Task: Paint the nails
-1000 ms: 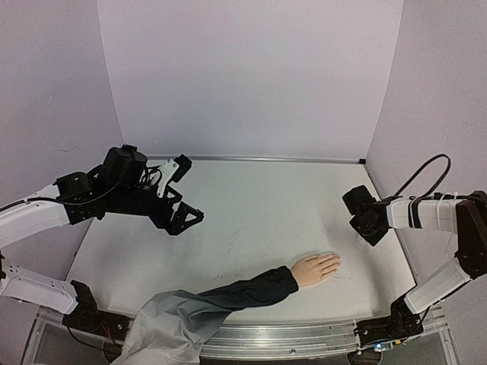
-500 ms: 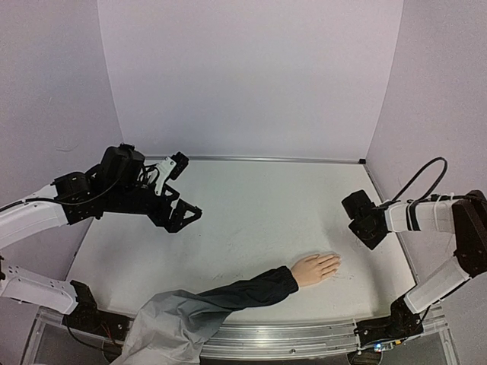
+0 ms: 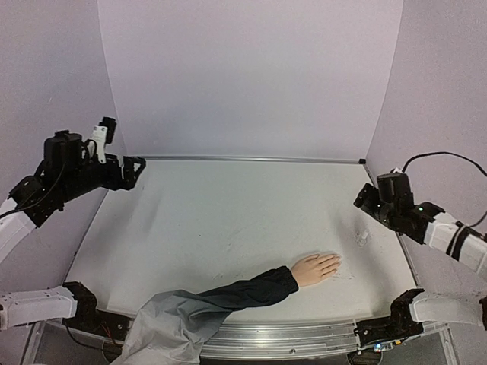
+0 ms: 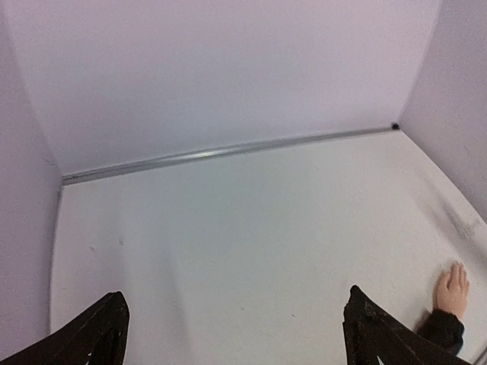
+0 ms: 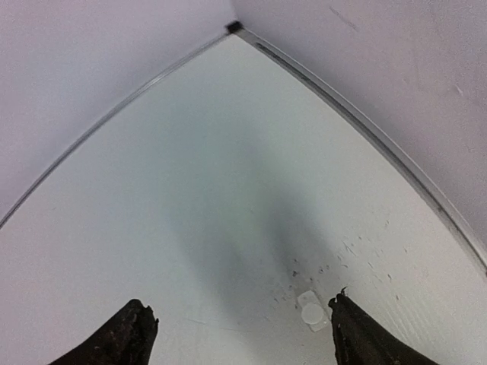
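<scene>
Swung left gripper (image 3: 129, 168) out to the upper left and drew right gripper (image 3: 364, 202) back to the right edge. Held both spread wide, gripping nothing. Saw nails (image 3: 335, 262) lower centre-right, on the hand (image 3: 314, 268) lying flat on the table (image 3: 243, 205).

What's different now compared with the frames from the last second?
The left gripper pulled back from mid-table toward the rear left corner, open and empty. The right gripper lifted and drew back toward the right edge, also open, uncovering a small clear whitish item in the top view. Nothing was grasped or released. The pale peach mannequin hand with its dark navy sleeve lies unmoved.
</scene>
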`<action>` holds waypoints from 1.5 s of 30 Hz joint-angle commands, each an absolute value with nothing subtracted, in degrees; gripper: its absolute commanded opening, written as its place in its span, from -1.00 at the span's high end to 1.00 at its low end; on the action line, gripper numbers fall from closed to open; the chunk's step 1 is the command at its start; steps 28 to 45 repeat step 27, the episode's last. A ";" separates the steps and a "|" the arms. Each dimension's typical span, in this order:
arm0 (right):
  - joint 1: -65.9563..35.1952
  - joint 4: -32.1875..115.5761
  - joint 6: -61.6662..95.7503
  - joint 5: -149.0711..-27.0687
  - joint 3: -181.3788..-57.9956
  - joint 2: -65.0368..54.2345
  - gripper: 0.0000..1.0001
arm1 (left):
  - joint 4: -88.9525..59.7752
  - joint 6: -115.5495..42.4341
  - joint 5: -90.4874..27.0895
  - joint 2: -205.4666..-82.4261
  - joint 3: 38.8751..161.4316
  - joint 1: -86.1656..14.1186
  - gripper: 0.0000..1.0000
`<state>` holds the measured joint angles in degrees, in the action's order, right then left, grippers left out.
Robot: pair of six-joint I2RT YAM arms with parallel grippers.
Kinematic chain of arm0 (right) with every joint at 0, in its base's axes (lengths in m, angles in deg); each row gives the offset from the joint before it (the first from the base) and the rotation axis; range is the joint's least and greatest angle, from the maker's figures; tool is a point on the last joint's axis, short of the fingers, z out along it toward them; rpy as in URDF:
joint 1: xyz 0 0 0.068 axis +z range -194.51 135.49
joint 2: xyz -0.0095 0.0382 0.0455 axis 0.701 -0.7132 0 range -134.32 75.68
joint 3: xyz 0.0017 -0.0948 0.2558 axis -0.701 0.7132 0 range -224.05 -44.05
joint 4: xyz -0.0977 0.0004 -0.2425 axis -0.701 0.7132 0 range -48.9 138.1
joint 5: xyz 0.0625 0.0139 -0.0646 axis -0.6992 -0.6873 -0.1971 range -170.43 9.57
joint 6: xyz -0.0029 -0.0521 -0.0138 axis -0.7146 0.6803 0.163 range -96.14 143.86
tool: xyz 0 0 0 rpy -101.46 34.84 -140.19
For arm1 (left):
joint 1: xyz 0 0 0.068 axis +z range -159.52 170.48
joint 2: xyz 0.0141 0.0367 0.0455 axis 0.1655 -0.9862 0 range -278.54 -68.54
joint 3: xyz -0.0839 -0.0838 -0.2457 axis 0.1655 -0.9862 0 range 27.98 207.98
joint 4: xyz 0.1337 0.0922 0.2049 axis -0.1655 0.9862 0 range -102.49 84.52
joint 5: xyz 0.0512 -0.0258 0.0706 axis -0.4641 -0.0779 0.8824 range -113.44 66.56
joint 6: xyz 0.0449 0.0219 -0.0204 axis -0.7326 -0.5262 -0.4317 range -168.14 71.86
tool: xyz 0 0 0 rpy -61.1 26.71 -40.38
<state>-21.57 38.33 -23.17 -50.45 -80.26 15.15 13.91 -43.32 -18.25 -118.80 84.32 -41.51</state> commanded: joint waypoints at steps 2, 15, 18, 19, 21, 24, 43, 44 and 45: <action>-21.73 32.45 1.46 -63.92 -82.97 31.23 -0.96 | 8.35 -41.64 -14.09 -110.60 83.10 -29.85 -0.99; -21.61 36.81 11.75 -63.90 -88.85 42.82 -0.97 | 4.82 -42.09 -22.02 -107.10 84.97 -24.49 -0.99; -21.65 36.90 11.57 -62.45 -89.92 43.69 -0.97 | 4.74 -42.20 -23.25 -107.25 86.62 -24.51 -0.99; -21.64 37.05 11.49 -61.79 -90.46 43.79 -0.97 | 4.70 -42.20 -23.22 -107.36 87.05 -24.54 -0.99; -21.67 37.33 11.35 -60.92 -91.20 43.86 -0.97 | 4.34 -41.95 -23.26 -107.31 87.14 -24.49 -0.99; -21.58 37.37 11.28 -61.47 -90.70 43.93 -0.96 | 3.59 -42.11 -23.24 -107.43 86.55 -24.47 -0.99; -21.61 36.89 10.82 -61.42 -89.66 44.40 -0.97 | 3.10 -42.77 -24.51 -107.60 86.12 -24.50 -0.99; -21.61 36.89 10.82 -61.42 -89.66 44.40 -0.97 | 3.10 -42.77 -24.51 -107.60 86.12 -24.50 -0.99; -21.61 36.89 10.82 -61.42 -89.66 44.40 -0.97 | 3.10 -42.77 -24.51 -107.60 86.12 -24.50 -0.99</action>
